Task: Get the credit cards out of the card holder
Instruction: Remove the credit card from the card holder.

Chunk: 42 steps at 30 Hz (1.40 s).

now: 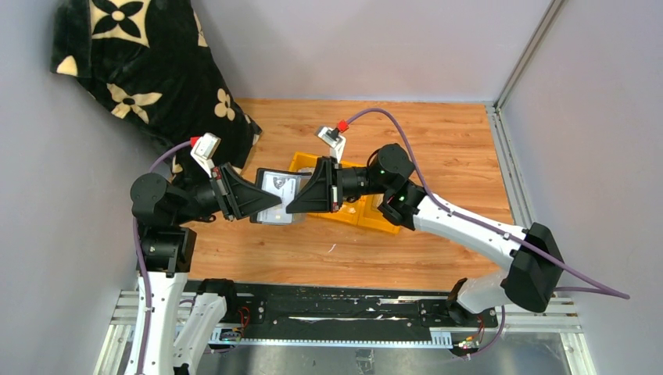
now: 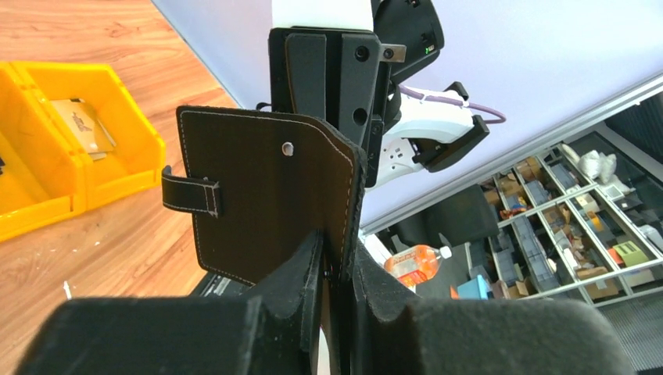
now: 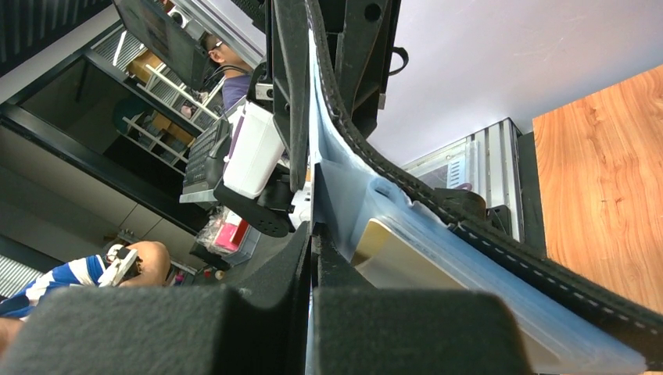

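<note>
The card holder [image 1: 270,212] hangs open in the air between my two grippers. Its black outside [image 2: 266,203] with the closing tab [image 2: 191,193] fills the left wrist view. My left gripper [image 2: 338,269] is shut on the holder's edge; it also shows in the top view [image 1: 262,201]. A silvery-grey credit card [image 1: 280,186] lies against the pale inside. My right gripper [image 1: 292,205] is shut on its thin edge, seen edge-on in the right wrist view [image 3: 312,234]. A tan card [image 3: 406,262] sits in a pale blue pocket [image 3: 469,273] beside the right fingers.
The yellow tray [image 1: 369,217] lies on the wooden table under my right arm. In the left wrist view the tray [image 2: 117,168] holds a tan card [image 2: 82,125]. A black flowered blanket [image 1: 148,62] lies at the back left. Grey walls close in on both sides.
</note>
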Motion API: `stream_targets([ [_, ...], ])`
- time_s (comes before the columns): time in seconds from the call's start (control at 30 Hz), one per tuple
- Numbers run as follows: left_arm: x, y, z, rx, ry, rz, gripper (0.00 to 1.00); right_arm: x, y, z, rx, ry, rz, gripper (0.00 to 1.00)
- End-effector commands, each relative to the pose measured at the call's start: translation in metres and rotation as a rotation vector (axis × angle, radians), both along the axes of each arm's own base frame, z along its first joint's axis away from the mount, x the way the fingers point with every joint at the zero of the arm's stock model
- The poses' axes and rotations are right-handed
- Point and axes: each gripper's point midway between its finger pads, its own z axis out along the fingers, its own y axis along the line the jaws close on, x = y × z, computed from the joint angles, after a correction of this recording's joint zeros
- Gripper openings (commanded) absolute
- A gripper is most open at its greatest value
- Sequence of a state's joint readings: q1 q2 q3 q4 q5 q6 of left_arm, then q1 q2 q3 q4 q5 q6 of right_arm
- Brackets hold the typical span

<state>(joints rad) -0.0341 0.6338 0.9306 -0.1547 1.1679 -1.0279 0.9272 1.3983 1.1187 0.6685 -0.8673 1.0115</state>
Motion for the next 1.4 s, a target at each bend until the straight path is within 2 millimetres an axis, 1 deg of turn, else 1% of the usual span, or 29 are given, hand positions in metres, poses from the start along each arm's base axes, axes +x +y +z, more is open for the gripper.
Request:
stream_targets([
  [0.0,-0.012,-0.001,0.017,-0.015,-0.046,-0.039,0.17,-0.013,-0.013,0.012,0.058,-0.047,0.008,0.0],
  [0.2,-0.014,-0.001,0.022,-0.018,-0.057,-0.036,0.11,-0.015,-0.02,0.008,0.055,-0.05,-0.008,0.0],
  [0.37,-0.014,-0.001,0.027,-0.02,-0.072,-0.029,0.02,-0.017,-0.023,0.007,0.054,-0.051,-0.007,0.0],
  [0.4,-0.015,-0.001,0.028,-0.02,-0.076,-0.029,0.0,-0.017,-0.023,0.007,0.055,-0.052,-0.007,0.01],
  [0.47,-0.015,-0.001,0.028,-0.02,-0.081,-0.024,0.0,-0.017,-0.024,0.011,0.065,-0.055,-0.009,0.13],
  [0.5,-0.015,-0.001,0.028,-0.02,-0.082,-0.024,0.0,-0.017,-0.023,0.013,0.07,-0.058,-0.009,0.18],
  [0.57,-0.016,-0.001,0.027,-0.019,-0.081,-0.024,0.0,-0.016,-0.023,0.019,0.082,-0.063,-0.008,0.24],
  [0.63,-0.016,0.0,0.027,-0.017,-0.087,-0.022,0.0,-0.016,-0.022,0.029,0.097,-0.072,-0.007,0.26],
  [0.73,-0.017,0.0,0.028,-0.017,-0.089,-0.022,0.0,-0.013,-0.021,0.036,0.105,-0.073,-0.008,0.27],
  [0.9,-0.019,0.0,0.032,-0.012,-0.109,-0.025,0.0,-0.006,-0.025,0.041,0.126,-0.052,-0.024,0.27],
  [0.97,-0.019,0.0,0.033,-0.012,-0.112,-0.024,0.0,-0.003,-0.027,0.042,0.139,-0.041,-0.027,0.25],
  [1.17,-0.018,0.0,0.034,-0.007,-0.12,-0.021,0.0,-0.001,-0.031,0.039,0.135,-0.03,-0.034,0.02],
  [1.2,-0.018,0.0,0.034,-0.007,-0.12,-0.019,0.0,-0.001,-0.032,0.038,0.133,-0.027,-0.038,0.0],
  [1.37,-0.015,0.0,0.035,0.001,-0.123,-0.015,0.0,0.002,-0.041,0.033,0.12,-0.025,-0.064,0.0],
])
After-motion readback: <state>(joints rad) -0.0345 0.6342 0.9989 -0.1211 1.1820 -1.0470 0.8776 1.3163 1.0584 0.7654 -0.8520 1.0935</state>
